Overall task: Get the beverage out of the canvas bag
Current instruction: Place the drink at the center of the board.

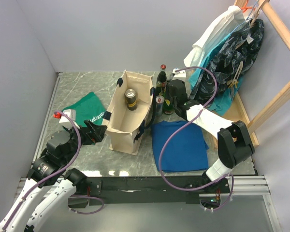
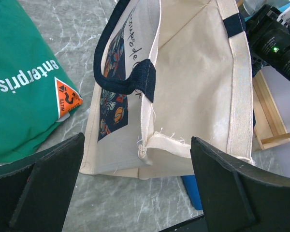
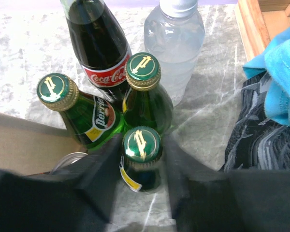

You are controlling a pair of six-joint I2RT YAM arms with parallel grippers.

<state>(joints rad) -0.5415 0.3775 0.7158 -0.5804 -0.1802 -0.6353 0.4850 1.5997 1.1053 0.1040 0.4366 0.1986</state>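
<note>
**A:** Top view: the canvas bag (image 1: 125, 135) stands open mid-frame on the worktop (image 1: 77, 84), with the can (image 1: 130, 99) down inside near its upper end. My worry is the bag's soft, so a lift that drags on the wall could tip the whole thing.

**B:** Yep. The left arm (image 1: 63, 145) crouches low at lower left, reaching toward the bag's side. Left wrist view: the left jaws gape wide with nothing in them. The bag's bottom corner is just ahead, green cloth (image 2: 24, 82) at left.

**A:** Right wrist view: the right jaws point mostly sideways, hugging a green Perrier bottle (image 3: 141, 145) at bottom centre. Squeezing or just flanking? Can't tell. A Coca-Cola bottle (image 3: 99, 48) and a water bottle (image 3: 176, 43) crowd behind, so a sloppy retreat could topple them.
</note>
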